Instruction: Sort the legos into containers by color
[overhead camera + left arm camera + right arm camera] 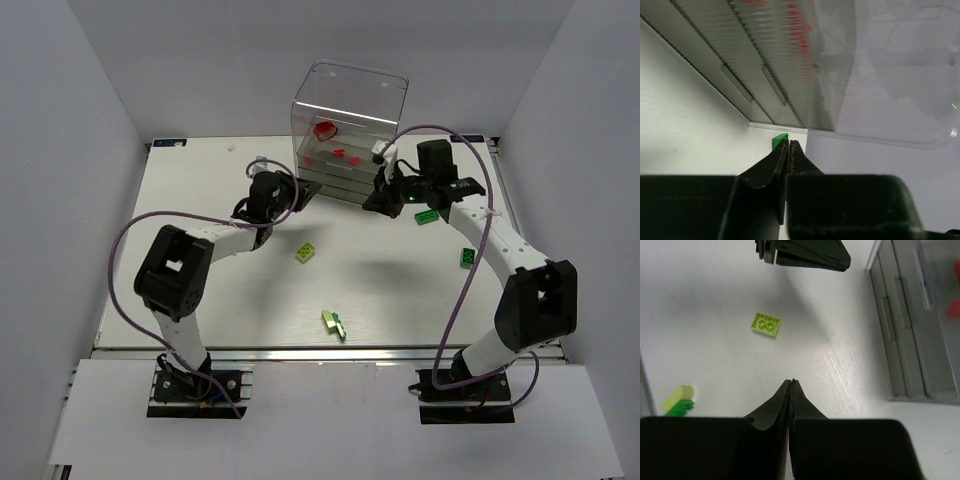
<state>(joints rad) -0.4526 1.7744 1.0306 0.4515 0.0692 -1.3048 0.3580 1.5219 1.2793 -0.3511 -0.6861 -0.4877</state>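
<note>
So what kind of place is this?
Probably a robot test booth: a left arm and right arm bolted to a white table, plain white walls around it, toy bricks and a clear drawer box.

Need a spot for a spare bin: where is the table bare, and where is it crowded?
Bare: the table's far-left corner, between its edge and the left arm; also the middle, between the yellow-green brick and the green brick on the right. Crowded: in front of the container, where the right arm reaches in too.
</note>
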